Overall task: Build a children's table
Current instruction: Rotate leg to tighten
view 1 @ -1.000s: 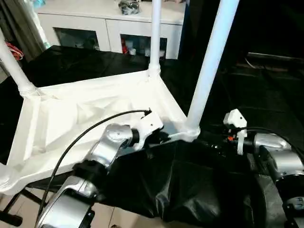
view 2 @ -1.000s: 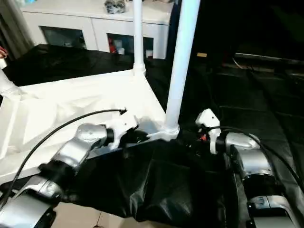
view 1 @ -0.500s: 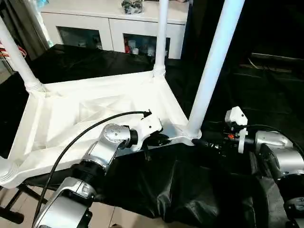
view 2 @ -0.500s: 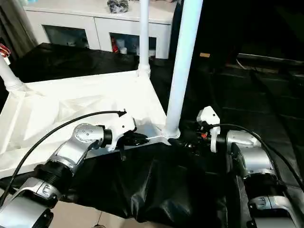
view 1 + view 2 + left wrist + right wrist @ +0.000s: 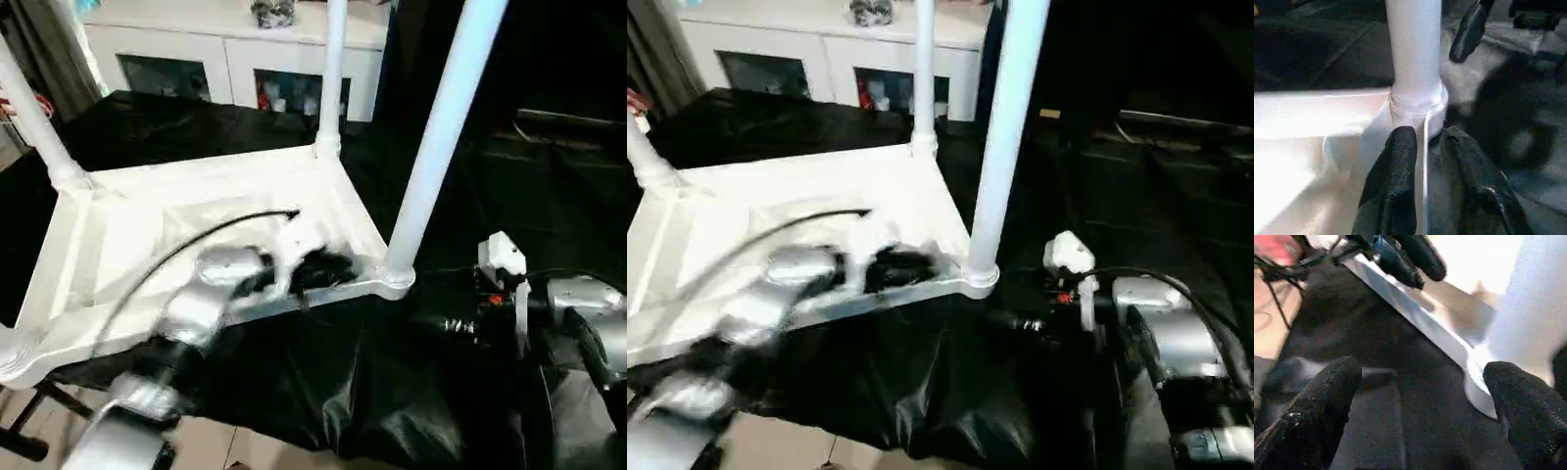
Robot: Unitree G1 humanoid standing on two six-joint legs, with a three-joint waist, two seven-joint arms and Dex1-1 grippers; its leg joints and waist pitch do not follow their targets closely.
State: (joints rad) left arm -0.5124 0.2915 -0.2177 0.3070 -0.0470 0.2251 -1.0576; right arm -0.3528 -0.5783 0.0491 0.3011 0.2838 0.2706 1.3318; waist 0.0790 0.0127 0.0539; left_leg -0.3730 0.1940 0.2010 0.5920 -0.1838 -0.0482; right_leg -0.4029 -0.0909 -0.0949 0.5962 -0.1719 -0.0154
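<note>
white tabletop rim between left gripper fingers.

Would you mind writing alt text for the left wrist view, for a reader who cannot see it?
The left gripper straddles the thin rim of the white upturned tabletop, one black finger on each side, just below a corner socket holding an upright white leg. Black cloth covers the surface beyond, and a finger of the right gripper shows past the leg.

A white cabinet with glass doors stands at the back — small items sit behind the panes and a dark bundle rests on top. Black sheeting covers the work surface, crumpled and hanging over its near edge.
</note>
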